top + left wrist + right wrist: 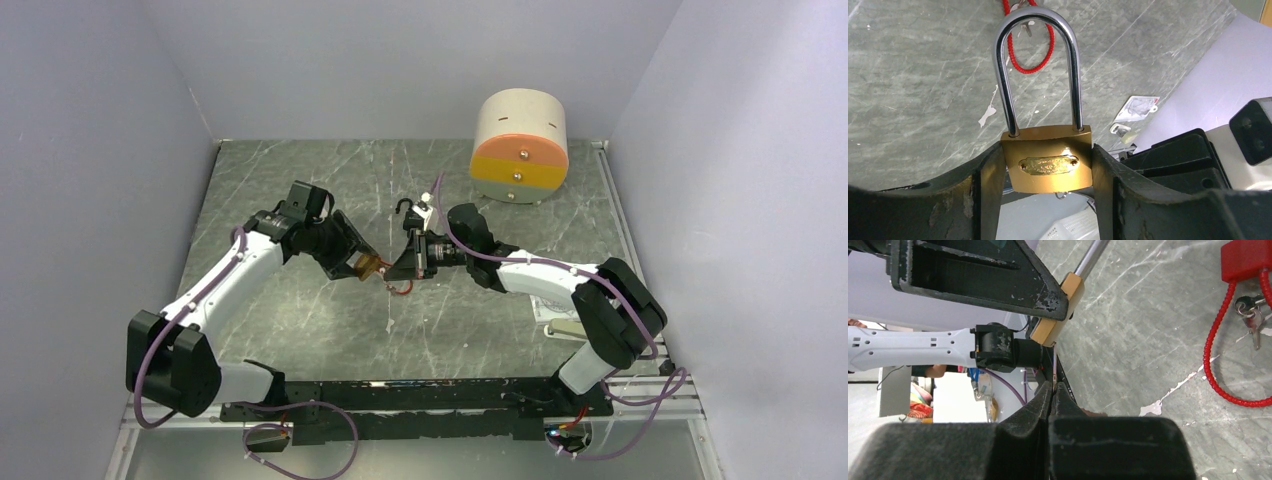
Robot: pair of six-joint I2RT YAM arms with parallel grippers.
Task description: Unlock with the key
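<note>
A brass padlock (1048,160) with a long steel shackle (1038,65) is clamped by its sides between my left gripper's (1047,172) fingers, held above the table; both shackle legs sit in the body. My right gripper (1053,387) is shut on the key (1054,365), a thin blade running from its fingertips up to the underside of the padlock (1057,310). A small ring (1062,195) shows under the padlock body. From above, the left gripper (358,264) and right gripper (397,270) meet at the padlock (369,266) mid-table.
A red cable lock (1245,260) with a coiled red cable and spare keys (1252,315) lies on the table just beyond the grippers. A round drawer unit (520,145) stands back right. A white packet (1140,107) lies near the right arm's base.
</note>
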